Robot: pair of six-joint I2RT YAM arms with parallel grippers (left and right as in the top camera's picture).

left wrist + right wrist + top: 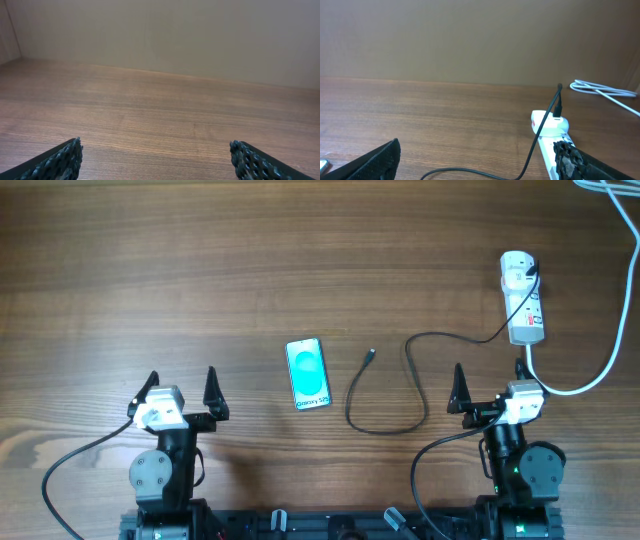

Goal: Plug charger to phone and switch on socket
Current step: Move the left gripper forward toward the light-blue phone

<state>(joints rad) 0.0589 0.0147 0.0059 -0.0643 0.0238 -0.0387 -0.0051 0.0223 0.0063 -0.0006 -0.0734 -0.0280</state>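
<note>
The phone (308, 374) lies flat mid-table, its cyan screen up. The charger, a thin black cable (413, 375), runs from its plug in the socket, loops toward the front, and ends at a small connector tip (371, 356) right of the phone, apart from it. The socket (523, 297) is a white power strip at the right; it also shows in the right wrist view (549, 131) with the cable (536, 142) rising from it. My left gripper (182, 388) is open and empty at the front left. My right gripper (490, 380) is open and empty, just in front of the socket.
The socket's thick white cord (620, 330) curves along the right edge and off the far right corner; it shows in the right wrist view (602, 91) too. The left wrist view shows only bare wood between its fingers (155, 157) and a wall behind.
</note>
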